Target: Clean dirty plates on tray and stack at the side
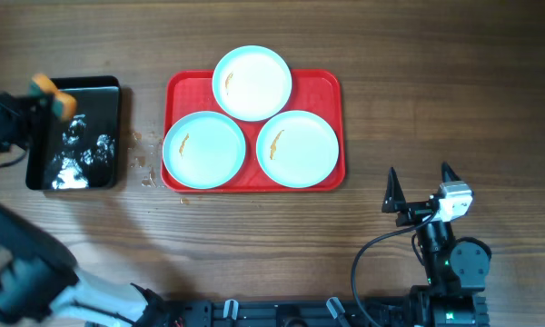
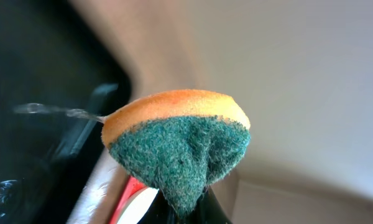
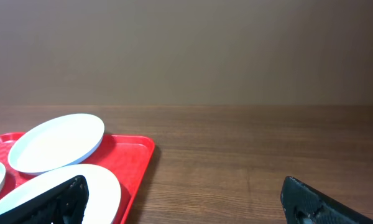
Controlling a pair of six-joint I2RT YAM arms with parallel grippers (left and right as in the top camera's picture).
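Observation:
Three pale blue-white plates lie on the red tray [image 1: 327, 86]: one at the back [image 1: 252, 84], one front left [image 1: 203, 149], one front right [image 1: 297, 148]. Each bears a small orange-brown smear. My left gripper [image 1: 47, 95] is at the far left over the black bin and is shut on an orange and green sponge [image 2: 177, 143], which drips water. My right gripper [image 1: 420, 186] is open and empty, standing right of the tray near the front. In the right wrist view the tray [image 3: 133, 155] and three plates [image 3: 56, 142] lie to the left.
A glossy black bin [image 1: 109, 136] holding water stands left of the tray. Water drops [image 1: 145, 159] lie on the wooden table between the bin and the tray.

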